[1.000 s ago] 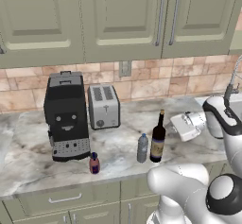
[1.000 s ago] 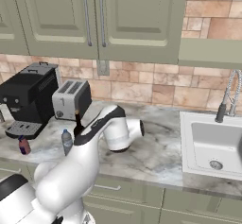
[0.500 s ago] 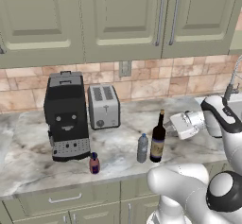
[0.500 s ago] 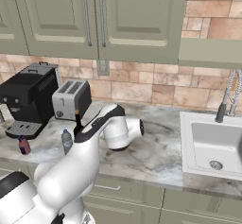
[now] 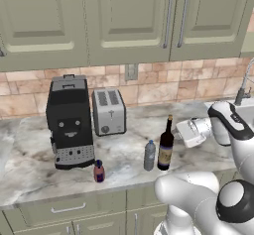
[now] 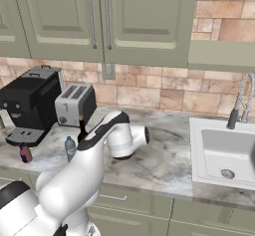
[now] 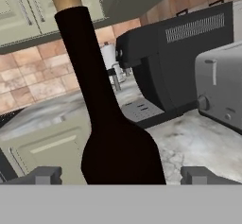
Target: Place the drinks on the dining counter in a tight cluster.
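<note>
In the left base view, the wine bottle [image 5: 165, 150] is seen near the counter's [image 5: 30, 169] front edge, the water bottle [image 5: 149, 155] just left, the red bottle [image 5: 99, 171] farther left. In the hand view, the gripper [image 7: 120, 176] is spread open around the wine bottle, nothing yet gripped; closing on it seems next.

Wine bottle [image 5: 165, 150] stands right of water bottle [image 5: 149, 155], apparently just apart.

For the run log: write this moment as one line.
phase: approach | gripper: open, fingertips either side of tall dark wine bottle | clear grey water bottle with blue cap: beside it | small red bottle: by black coffee machine
</note>
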